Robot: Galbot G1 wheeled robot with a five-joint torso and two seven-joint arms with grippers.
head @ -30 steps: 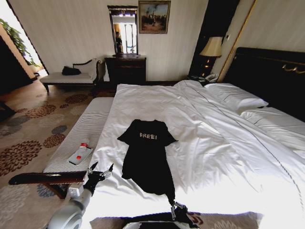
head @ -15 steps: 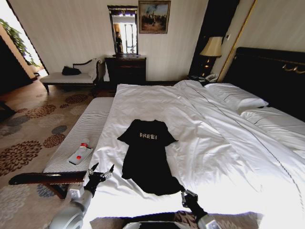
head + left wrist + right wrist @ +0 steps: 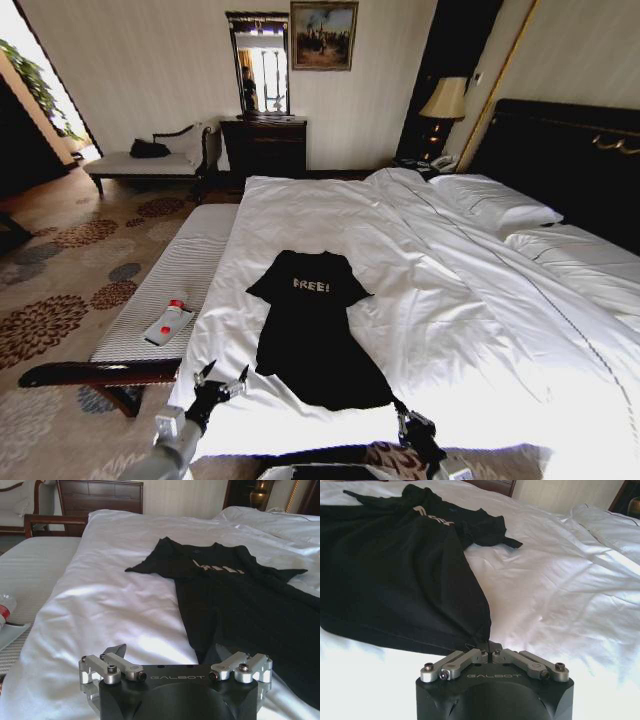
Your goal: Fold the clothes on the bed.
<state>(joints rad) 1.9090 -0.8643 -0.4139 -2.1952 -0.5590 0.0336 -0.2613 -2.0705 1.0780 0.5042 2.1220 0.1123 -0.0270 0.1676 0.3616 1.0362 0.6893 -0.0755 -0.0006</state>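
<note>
Right wrist view is showing the right hand (image 3: 492,655) pinching the near hem corner of the black T-shirt (image 3: 395,580). Its long axis is running away up the bed (image 3: 480,300), while the released left hand (image 3: 221,381) is hovering beside the hem's other corner.

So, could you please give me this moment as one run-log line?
black short-sleeved T-shirt: flat on white-sheeted bed | right gripper: jaws shut on hem corner | left gripper: jaws open, beside shirt
</note>
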